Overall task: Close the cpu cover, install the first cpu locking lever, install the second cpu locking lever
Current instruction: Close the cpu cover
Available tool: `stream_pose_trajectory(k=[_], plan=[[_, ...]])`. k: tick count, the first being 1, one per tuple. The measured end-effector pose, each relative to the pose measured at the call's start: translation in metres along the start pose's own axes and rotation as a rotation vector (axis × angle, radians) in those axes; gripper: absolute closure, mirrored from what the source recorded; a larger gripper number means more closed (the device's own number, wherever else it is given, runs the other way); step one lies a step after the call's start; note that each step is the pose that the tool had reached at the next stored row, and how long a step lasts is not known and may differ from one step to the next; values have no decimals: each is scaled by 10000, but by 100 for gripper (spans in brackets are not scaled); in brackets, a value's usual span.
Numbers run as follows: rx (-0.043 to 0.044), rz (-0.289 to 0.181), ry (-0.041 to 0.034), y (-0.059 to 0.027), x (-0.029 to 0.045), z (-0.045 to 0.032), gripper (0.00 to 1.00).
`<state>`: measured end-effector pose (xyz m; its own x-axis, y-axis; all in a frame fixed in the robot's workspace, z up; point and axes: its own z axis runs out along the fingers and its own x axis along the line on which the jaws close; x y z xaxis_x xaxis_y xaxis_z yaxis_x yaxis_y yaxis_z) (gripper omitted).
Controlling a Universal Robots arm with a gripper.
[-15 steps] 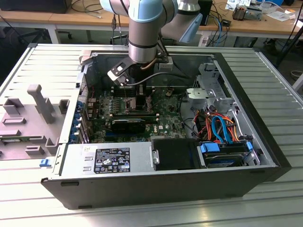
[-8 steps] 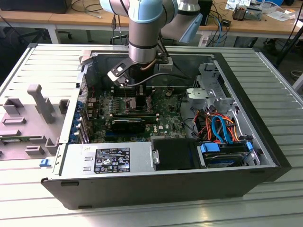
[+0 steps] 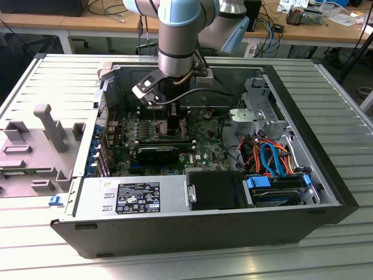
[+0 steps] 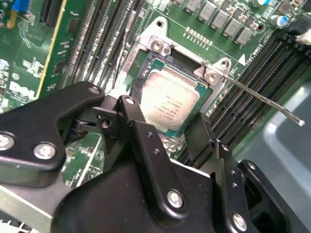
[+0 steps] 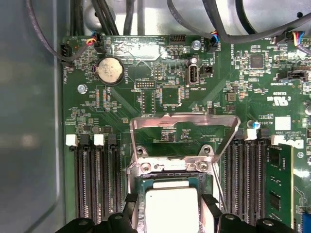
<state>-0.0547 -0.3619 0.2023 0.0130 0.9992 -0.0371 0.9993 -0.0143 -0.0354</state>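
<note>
The cpu cover (image 5: 183, 130), a silvery metal frame with a square opening, stands raised on its hinge behind the socket, and green board shows through it. Under it the cpu (image 5: 172, 209) lies bare in its socket (image 4: 167, 97). My gripper (image 5: 170, 213) hangs right above the cpu, open, with one black fingertip (image 5: 130, 203) on each side and nothing held. In the second wrist view the gripper (image 4: 163, 116) shows the same spread fingers (image 4: 138, 126). A thin locking lever (image 4: 262, 97) sticks out free beside the socket. In the exterior view the gripper (image 3: 165, 116) reaches down into the open computer case.
Memory slots (image 5: 95, 179) flank the socket on both sides. A coin battery (image 5: 109, 69) and cables lie beyond the cover. In the case are a grey power-supply box (image 3: 134, 195), a black oblong block (image 3: 157, 153) and a drive bay with blue and orange cables (image 3: 274, 160).
</note>
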Motion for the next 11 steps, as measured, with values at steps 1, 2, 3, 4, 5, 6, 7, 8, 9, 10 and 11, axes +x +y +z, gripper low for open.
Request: stream_pose_trajectory(k=[1, 2, 3, 4, 5, 6, 7, 8, 9, 10, 11], plan=[[3, -7, 191, 0, -2, 0, 38], [6, -12, 363, 0, -6, 0, 38], [9, -17, 485, -1, -12, -1, 38], [7, -17, 495, 0, -20, 1, 38], [6, -17, 497, 0, -32, 2, 38], [6, -17, 497, 0, -40, 2, 38], [7, -17, 495, 0, -51, 2, 38], [7, -17, 495, 1, -60, 2, 38], [7, -17, 495, 1, -65, 3, 38], [8, -17, 493, 0, -70, 2, 38], [7, -15, 448, 1, -72, 3, 38]])
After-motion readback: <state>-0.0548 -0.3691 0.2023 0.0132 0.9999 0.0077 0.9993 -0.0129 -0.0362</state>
